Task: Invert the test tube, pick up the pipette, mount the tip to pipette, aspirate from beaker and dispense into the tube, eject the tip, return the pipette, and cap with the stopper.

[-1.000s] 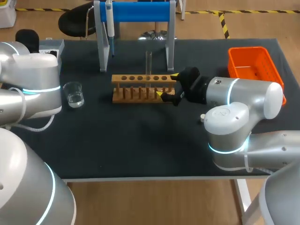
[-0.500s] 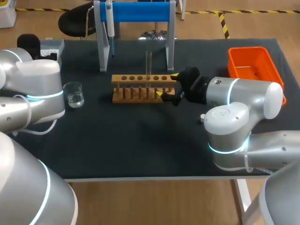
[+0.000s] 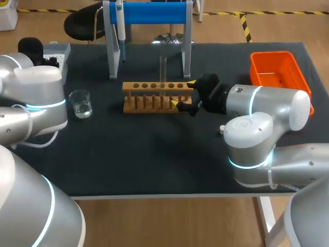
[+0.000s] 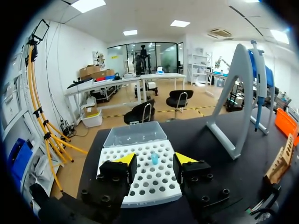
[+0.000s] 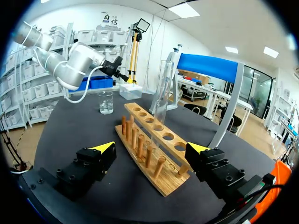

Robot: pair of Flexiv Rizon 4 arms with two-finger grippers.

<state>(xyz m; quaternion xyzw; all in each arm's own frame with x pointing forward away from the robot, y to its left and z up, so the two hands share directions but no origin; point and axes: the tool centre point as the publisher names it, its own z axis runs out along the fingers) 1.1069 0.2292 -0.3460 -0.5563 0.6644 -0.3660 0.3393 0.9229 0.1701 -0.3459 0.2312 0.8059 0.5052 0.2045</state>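
Note:
My left gripper (image 4: 154, 159) hangs over the white tip box (image 4: 150, 183), its fingers apart on either side of a single blue tip (image 4: 154, 158) without touching it. In the head view it (image 3: 50, 59) is at the table's rear left by the tip box (image 3: 60, 50). The pipette (image 3: 119, 24) hangs on the blue stand (image 3: 151, 13). A clear test tube (image 3: 163, 68) stands upright in the wooden rack (image 3: 154, 96). My right gripper (image 3: 183, 94) is open at the rack's right end, with the rack (image 5: 148, 150) ahead between its fingers. The beaker (image 3: 80, 103) stands left of the rack.
An orange basket (image 3: 279, 71) sits at the rear right of the table. The stand's legs (image 3: 111, 51) rise just behind the rack. Dark tabletop (image 3: 149, 149) stretches in front of the rack.
My left arm has shifted slightly toward the rear left corner by the tip box. The right arm, rack, tube and beaker have not moved.

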